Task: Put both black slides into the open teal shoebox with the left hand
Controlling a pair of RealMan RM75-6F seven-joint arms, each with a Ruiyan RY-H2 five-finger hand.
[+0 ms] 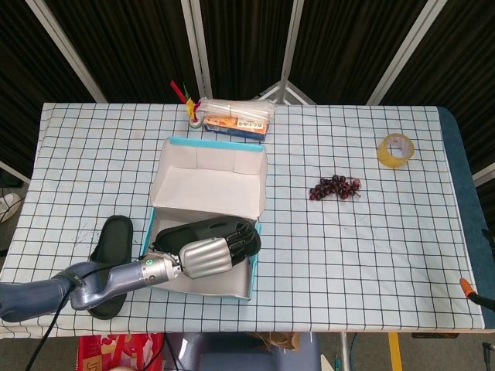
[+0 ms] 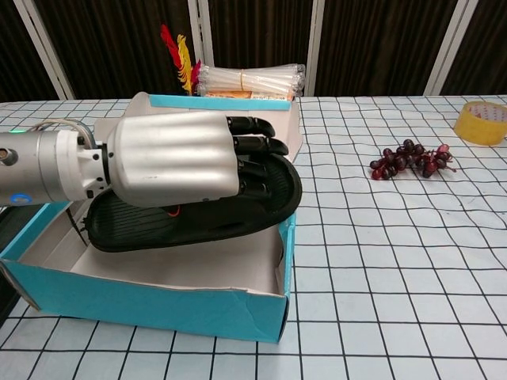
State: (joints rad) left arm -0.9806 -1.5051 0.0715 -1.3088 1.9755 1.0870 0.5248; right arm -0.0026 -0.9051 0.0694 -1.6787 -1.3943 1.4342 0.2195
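Observation:
My left hand [image 1: 203, 256] [image 2: 170, 164] grips a black slide [image 1: 203, 233] [image 2: 190, 211] and holds it low inside the open teal shoebox [image 1: 242, 287] [image 2: 150, 305], tilted, its toe end by the box's right wall. The box's white lid [image 1: 209, 182] stands open at the far side. A second black slide [image 1: 110, 255] lies flat on the checked tablecloth just left of the box, partly under my left forearm; only a dark sliver of this slide [image 2: 6, 297] shows at the chest view's left edge. The right hand's fingers show at the head view's right edge.
A bunch of dark grapes [image 1: 335, 188] [image 2: 410, 158] lies right of the box. A yellow tape roll [image 1: 395, 150] [image 2: 482, 122] sits at the far right. A packet of sticks on an orange box [image 1: 236, 118] [image 2: 249, 81] and a red-yellow toy [image 1: 184, 96] stand behind the lid.

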